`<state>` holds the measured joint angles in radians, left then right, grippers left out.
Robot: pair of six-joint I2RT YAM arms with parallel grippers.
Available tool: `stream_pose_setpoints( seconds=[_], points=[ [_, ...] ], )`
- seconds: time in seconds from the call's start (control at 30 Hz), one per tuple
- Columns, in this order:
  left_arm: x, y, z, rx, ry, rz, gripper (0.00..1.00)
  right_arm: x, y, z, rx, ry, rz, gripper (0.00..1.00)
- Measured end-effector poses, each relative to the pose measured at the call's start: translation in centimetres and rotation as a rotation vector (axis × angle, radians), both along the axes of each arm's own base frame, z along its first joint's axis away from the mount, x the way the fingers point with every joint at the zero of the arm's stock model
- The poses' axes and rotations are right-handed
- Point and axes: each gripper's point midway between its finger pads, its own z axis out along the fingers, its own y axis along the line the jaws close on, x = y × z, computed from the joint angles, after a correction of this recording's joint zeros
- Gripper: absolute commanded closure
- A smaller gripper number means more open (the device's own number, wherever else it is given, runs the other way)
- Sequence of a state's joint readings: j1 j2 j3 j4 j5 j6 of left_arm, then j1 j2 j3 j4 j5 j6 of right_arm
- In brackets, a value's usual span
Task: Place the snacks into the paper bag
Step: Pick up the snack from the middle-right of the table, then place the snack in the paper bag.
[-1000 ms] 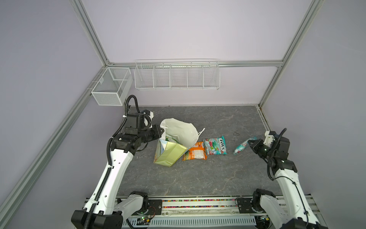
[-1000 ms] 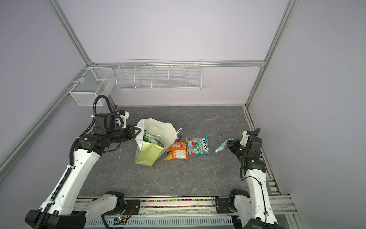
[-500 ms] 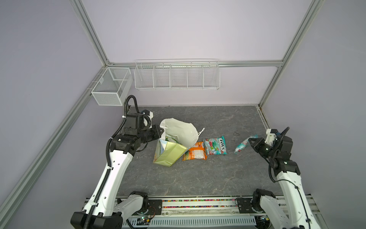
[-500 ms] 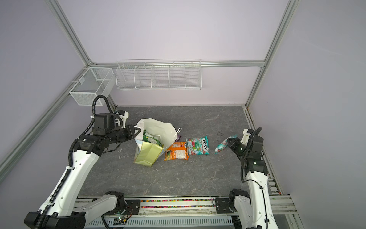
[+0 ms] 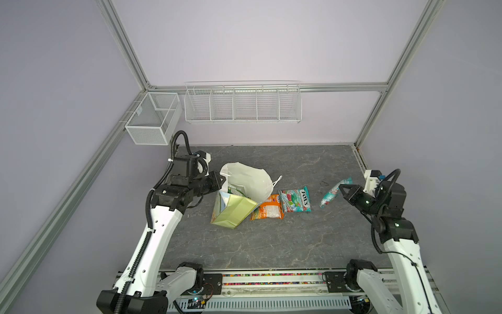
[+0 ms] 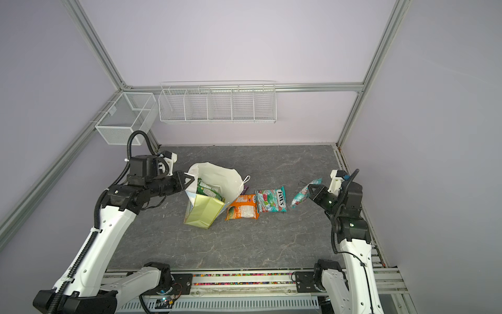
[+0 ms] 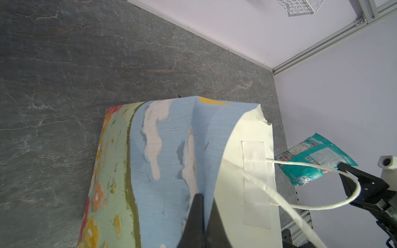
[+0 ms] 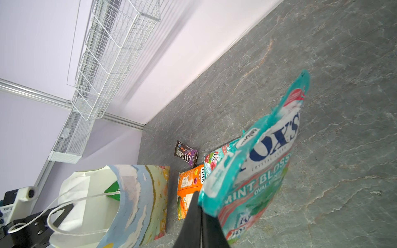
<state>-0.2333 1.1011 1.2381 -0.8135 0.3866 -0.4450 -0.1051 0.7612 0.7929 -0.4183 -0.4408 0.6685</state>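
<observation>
Right claw point(image 5: 341, 188) has lifted teal pouch point(image 5: 332, 194); wrist view reveals its FOX'S lettering point(image 8: 275, 137).

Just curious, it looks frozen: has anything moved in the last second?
The right gripper, shut on the FOX'S Mint Blossom pouch, has lifted it slightly. The left gripper still pinches the paper bag; the orange pouch and teal-red FOX'S pouch lie unmoved.

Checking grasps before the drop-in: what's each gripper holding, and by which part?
Left gripper pinches the paper bag by its wall at the open rim. Right gripper pinches the FOX'S Mint Blossom pouch by one edge.
</observation>
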Motion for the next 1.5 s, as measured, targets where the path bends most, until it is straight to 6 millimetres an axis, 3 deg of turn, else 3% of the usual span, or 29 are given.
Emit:
stream_pose_setpoints(
  seconds=[1.23,1.5],
  points=[
    [-0.1,-0.6,-1.1,-0.005,0.015,-0.009,1.00,-3.3,7.0,9.1,-0.053,-0.188,0.257,0.93],
    [-0.1,-0.5,-1.1,0.000,0.013,-0.004,1.00,-3.9,8.3,10.0,-0.061,-0.206,0.309,0.93]
  ],
)
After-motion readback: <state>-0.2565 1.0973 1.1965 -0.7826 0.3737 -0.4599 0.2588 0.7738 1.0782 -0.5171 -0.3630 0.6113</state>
